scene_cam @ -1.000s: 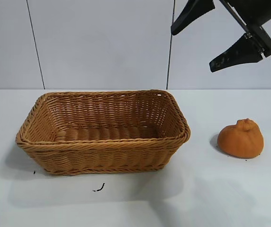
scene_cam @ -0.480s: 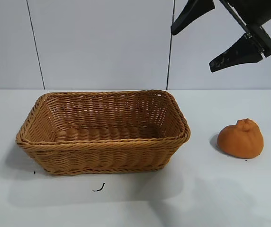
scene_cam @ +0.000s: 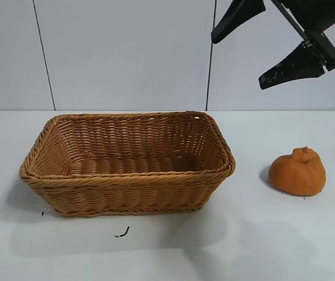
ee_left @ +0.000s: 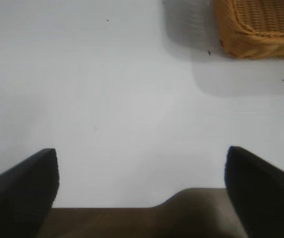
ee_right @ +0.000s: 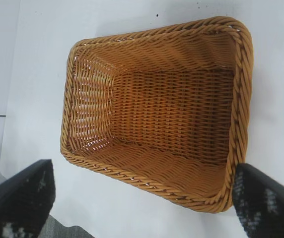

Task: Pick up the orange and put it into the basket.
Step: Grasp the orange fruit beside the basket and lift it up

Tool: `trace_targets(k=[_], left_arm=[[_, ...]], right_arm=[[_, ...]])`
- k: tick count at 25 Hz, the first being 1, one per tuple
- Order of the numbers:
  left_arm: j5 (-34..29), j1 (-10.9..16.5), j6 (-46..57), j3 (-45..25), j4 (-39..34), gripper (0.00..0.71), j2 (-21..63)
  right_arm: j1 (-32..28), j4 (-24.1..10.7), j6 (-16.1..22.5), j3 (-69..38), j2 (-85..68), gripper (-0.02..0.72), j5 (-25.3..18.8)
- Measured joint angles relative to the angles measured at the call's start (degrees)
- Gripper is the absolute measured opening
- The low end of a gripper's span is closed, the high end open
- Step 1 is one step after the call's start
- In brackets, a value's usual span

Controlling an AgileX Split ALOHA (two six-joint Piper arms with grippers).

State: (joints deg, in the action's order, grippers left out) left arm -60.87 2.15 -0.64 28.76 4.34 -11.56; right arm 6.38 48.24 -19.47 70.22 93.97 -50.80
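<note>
The orange (scene_cam: 297,171), lumpy with a small knob on top, rests on the white table right of the basket (scene_cam: 126,186), apart from it. The tan wicker basket is empty; the right wrist view looks down into the basket (ee_right: 241,89). My right gripper (scene_cam: 239,52) hangs open high above the table, over the gap between basket and orange, with nothing between its fingers (ee_right: 266,203). In the left wrist view my left gripper (ee_left: 142,171) is open over bare table, a corner of the basket (ee_left: 231,42) off to one side. The orange is out of both wrist views.
A small dark scrap (scene_cam: 122,233) lies on the table in front of the basket. A grey panelled wall (scene_cam: 126,52) stands behind the table. Bare white tabletop (scene_cam: 261,234) spreads in front of the orange.
</note>
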Motion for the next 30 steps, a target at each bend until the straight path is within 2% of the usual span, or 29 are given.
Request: trace_targets(k=[7, 11, 13, 15, 16, 21, 23, 25, 30], left_arm=[[0.1, 0.0, 0.0, 0.0, 0.1, 0.652, 10.8], [0.1, 0.0, 0.0, 0.0, 0.1, 0.652, 11.8], [0.1, 0.0, 0.0, 0.0, 0.1, 0.652, 11.8], [0.1, 0.0, 0.0, 0.0, 0.1, 0.652, 11.8], [0.1, 0.0, 0.0, 0.0, 0.1, 0.652, 11.8], [0.1, 0.0, 0.0, 0.0, 0.1, 0.652, 11.8], [0.1, 0.0, 0.0, 0.0, 0.1, 0.652, 11.8], [0.1, 0.0, 0.0, 0.0, 0.1, 0.652, 11.8], [0.1, 0.0, -0.1, 0.0, 0.1, 0.651, 11.8]], right_arm=[[0.0, 0.0, 0.0, 0.0, 0.0, 0.696, 0.2], [0.0, -0.1, -0.2, 0.0, 0.0, 0.696, 0.3], [0.1, -1.7, -0.3, 0.7, 0.0, 0.696, 0.2], [0.3, -6.3, 0.9, 2.9, 0.0, 0.696, 0.0], [0.3, -9.8, 2.4, 4.4, 0.0, 0.696, -0.6], [0.4, -32.9, 14.5, 10.3, 0.0, 0.696, -5.2], [0.4, -39.3, 17.3, 11.1, 0.0, 0.696, -6.8], [-0.1, -42.6, 18.7, 11.3, 0.0, 0.696, -7.5], [-0.9, -44.2, 19.5, 11.4, 3.7, 0.696, -7.4]])
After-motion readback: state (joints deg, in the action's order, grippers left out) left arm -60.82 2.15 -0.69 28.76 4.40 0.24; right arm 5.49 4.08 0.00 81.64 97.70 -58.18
